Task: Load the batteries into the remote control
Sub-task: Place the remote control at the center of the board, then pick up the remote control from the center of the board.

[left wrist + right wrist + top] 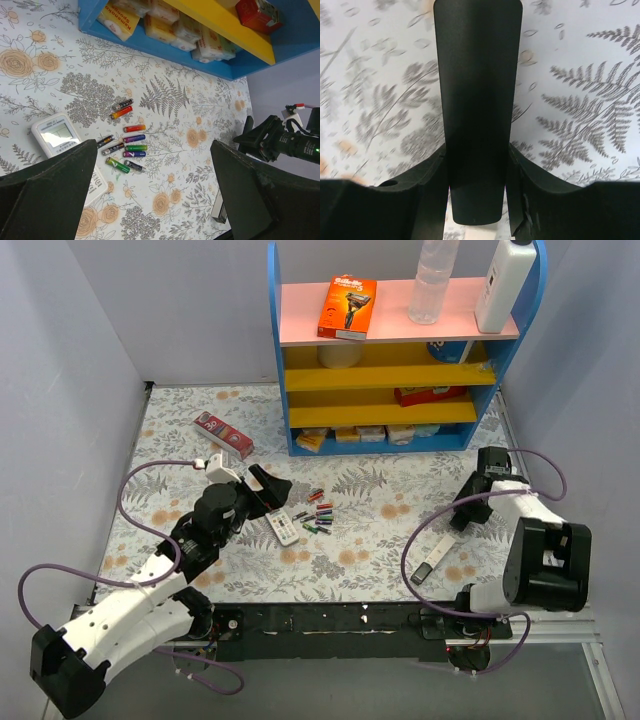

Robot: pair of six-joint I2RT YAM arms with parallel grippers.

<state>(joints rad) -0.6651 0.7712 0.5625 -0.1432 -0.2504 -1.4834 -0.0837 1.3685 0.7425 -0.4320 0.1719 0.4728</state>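
Progress check: basically nothing loaded yet imo. The batteries point(135, 148) are all loose on the desk point(380, 540), a small scatter of red/green/blue/black cells just beside the white remote point(55, 135), which lies face-up w/ its screen showing. So the battery bay isn't even exposed on that one, and flipping it, opening it and putting cells in is all left to do.

Left gripper point(262, 492) hangs above the remote/battery spot, jaws spread as wide as they go, nothing in them.

Right gripper point(468, 512) is well apart, over on the right side. Its wrist cam shows a long black piece point(477, 90) standing between the jaws and touching both sides, so it looks clamped. No idea what it is tho, maybe a cover or another remote.

Hard to make out:
- there's a 2nd white/black stick-like thing point(433, 560) near the right arm. Could be a remote, too small to tell
- right wrist view is blurry and mostly blocked by that black piece
- can't read battery polarity or count them exactly
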